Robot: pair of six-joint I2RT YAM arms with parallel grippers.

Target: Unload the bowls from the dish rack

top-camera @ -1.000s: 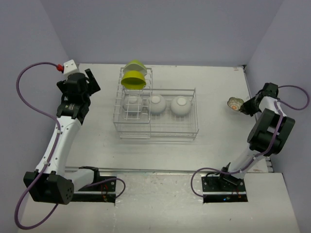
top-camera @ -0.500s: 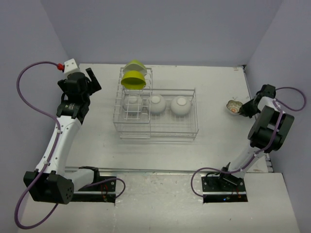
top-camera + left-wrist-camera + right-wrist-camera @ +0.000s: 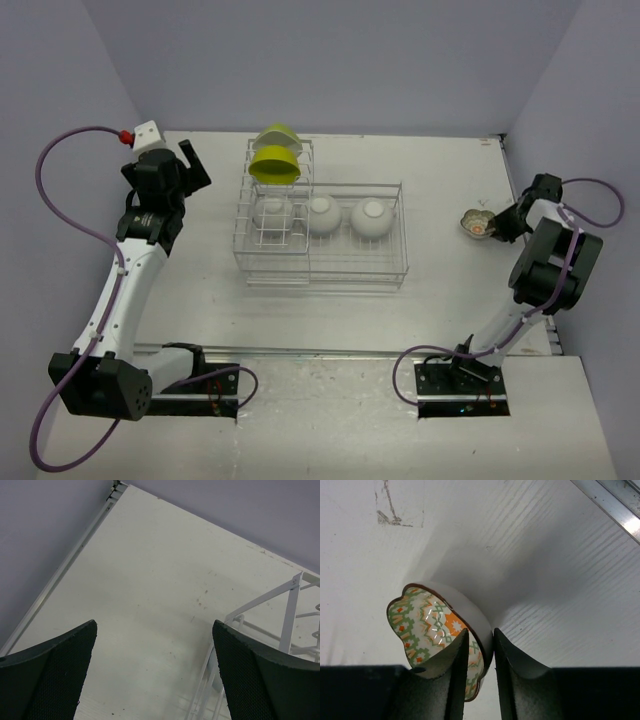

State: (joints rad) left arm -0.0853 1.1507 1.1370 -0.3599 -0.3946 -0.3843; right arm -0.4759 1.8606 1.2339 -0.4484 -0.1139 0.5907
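Currently | right tool (image 3: 480, 632) straddles green-orange scalloped bowl (image 3: 427, 622) rim, grip unclear | risk: tilted release rolls it toward 3 o'clock desk (image 3: 440, 290) edge

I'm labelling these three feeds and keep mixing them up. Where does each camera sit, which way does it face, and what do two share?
Top external: high behind the bases, looking down on the table, dish rack, left arm and right arm.
Left wrist: on the left arm, looking past the open left gripper at bare table and a rack corner.
Right wrist: on the right arm, looking down at the right gripper releasing the patterned bowl.
Shared: top and right wrist both show that bowl.
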